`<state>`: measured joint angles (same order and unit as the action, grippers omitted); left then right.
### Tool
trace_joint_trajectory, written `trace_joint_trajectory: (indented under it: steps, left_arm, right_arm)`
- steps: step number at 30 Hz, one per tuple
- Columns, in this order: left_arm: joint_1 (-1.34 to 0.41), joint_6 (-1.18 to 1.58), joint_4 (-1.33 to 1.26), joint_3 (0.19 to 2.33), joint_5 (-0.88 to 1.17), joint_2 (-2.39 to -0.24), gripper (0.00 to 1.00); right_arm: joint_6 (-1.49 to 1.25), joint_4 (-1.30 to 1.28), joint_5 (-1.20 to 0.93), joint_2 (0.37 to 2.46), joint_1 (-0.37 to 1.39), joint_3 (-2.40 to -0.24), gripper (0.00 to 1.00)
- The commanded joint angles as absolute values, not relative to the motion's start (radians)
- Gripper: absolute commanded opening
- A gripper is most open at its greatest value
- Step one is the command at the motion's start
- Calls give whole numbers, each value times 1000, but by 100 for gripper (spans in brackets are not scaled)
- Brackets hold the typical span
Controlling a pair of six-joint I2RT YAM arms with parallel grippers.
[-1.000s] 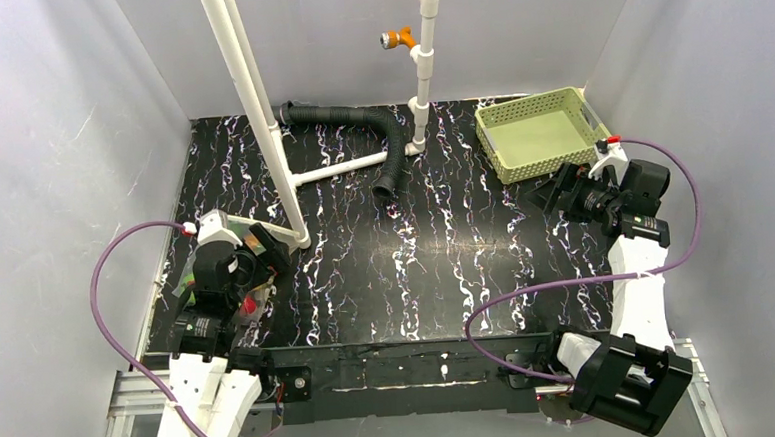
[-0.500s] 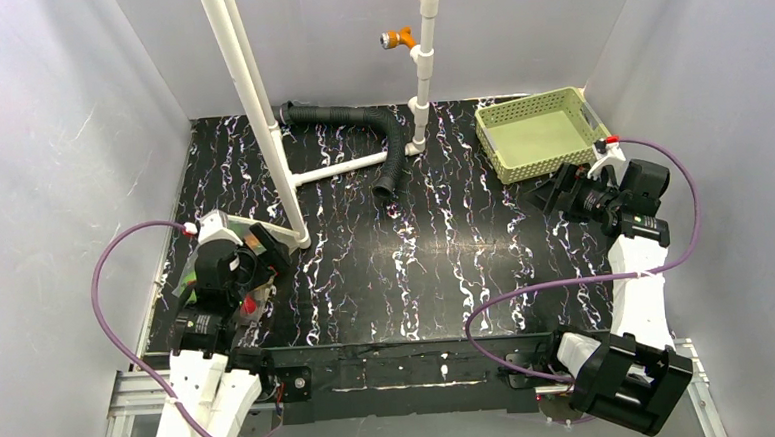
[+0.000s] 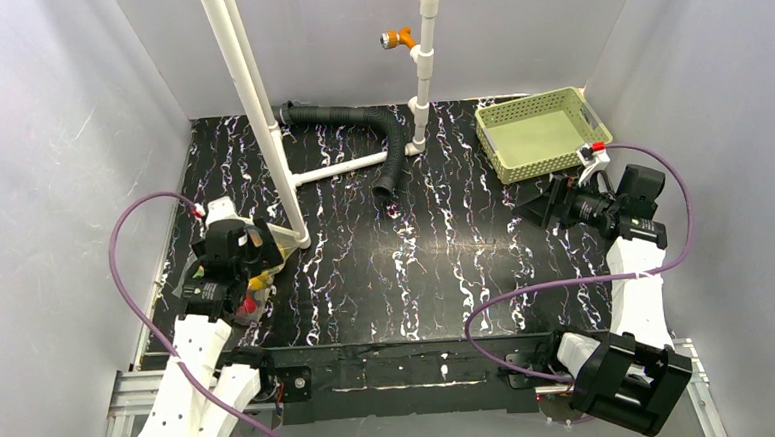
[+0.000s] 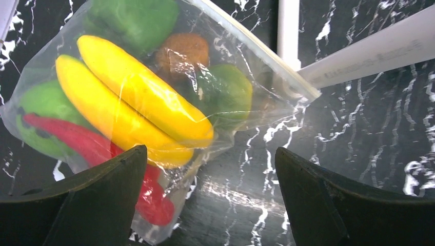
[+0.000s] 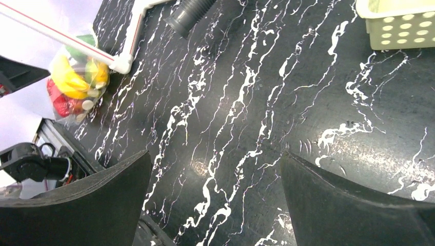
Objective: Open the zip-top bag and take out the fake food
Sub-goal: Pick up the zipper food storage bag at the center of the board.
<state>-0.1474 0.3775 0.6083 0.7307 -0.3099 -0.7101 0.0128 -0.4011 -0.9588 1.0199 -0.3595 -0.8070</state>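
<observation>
Left gripper (image 4: pixel 209 150), right gripper (image 5: pixel 215 154) both wide, empty — zip-top bag (image 4: pixel 259 110) close by pipe (image 4: pixel 359 56); left may pinch fake food (image 4: pixel 138 97), not seal

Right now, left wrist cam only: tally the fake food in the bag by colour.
Yellow banana fingers: 2
Green pieces: 3
Red chili: 1
Orange-brown piece: 1
Total: 7 visible; the zip-top bag may hide more underneath.

Green basket (image 3: pixel 542 133) far right; black hose (image 3: pixel 392 153) beside white pipes (image 3: pixel 258 115).
</observation>
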Motion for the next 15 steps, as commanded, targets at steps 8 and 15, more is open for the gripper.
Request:
trace_joint_trajectory:
  steps: [8, 15]
  left_arm:
    - [-144, -166, 360, 589, 50, -739, 88]
    - [-272, -440, 381, 625, 56, -848, 98]
  right_arm:
    - [92, -421, -1061, 1012, -364, -820, 100]
    - [99, -432, -1068, 1015, -364, -825, 100]
